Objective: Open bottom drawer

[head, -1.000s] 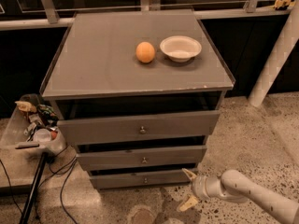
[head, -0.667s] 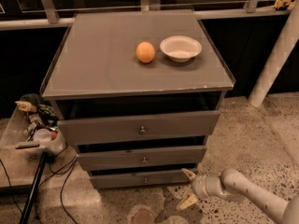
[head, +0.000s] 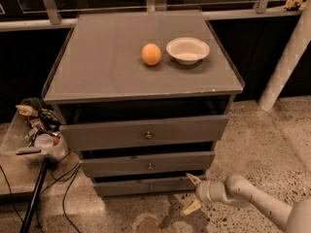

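The grey cabinet (head: 146,67) has three drawers, each slightly ajar. The bottom drawer (head: 141,186) is the lowest and narrowest front, with a small round metal knob (head: 151,188) at its centre. My gripper (head: 193,194) is low at the drawer's right end, near the floor, to the right of the knob. Its two pale fingers (head: 193,179) are spread apart, one up by the drawer's right corner and one down near the floor. It holds nothing.
An orange (head: 151,54) and a white bowl (head: 187,50) sit on the cabinet top. A clear bin of clutter (head: 36,130) and a black stand with cables (head: 34,193) are at the left. A white post (head: 286,62) leans at the right. The floor is speckled stone.
The gripper has shifted slightly left, closer to the bottom drawer's right end. The drawers, orange and bowl have not moved.
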Controlling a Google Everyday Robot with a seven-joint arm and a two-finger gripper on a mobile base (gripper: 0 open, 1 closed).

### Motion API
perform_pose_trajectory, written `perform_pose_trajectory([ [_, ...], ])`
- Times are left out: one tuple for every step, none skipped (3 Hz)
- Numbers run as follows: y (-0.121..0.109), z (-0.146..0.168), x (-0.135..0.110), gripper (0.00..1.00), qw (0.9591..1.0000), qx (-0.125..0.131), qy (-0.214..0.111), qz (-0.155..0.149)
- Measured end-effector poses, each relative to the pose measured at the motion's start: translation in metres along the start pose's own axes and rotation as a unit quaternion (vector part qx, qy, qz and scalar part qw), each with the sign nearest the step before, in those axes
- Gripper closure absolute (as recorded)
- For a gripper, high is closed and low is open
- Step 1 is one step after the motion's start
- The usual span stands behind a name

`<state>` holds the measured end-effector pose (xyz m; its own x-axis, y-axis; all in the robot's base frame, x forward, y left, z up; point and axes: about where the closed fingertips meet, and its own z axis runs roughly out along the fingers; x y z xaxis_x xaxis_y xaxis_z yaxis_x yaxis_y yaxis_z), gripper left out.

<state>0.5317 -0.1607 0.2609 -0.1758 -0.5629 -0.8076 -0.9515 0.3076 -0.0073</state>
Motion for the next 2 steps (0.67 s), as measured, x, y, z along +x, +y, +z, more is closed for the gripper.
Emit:
perform_pose_trajectory([
  [-0.014,0.008,0.004,0.0,0.9999,0.012,0.005,-0.005],
  [-0.028,0.016,0.013,0.0,0.9997,0.018,0.016,-0.007],
])
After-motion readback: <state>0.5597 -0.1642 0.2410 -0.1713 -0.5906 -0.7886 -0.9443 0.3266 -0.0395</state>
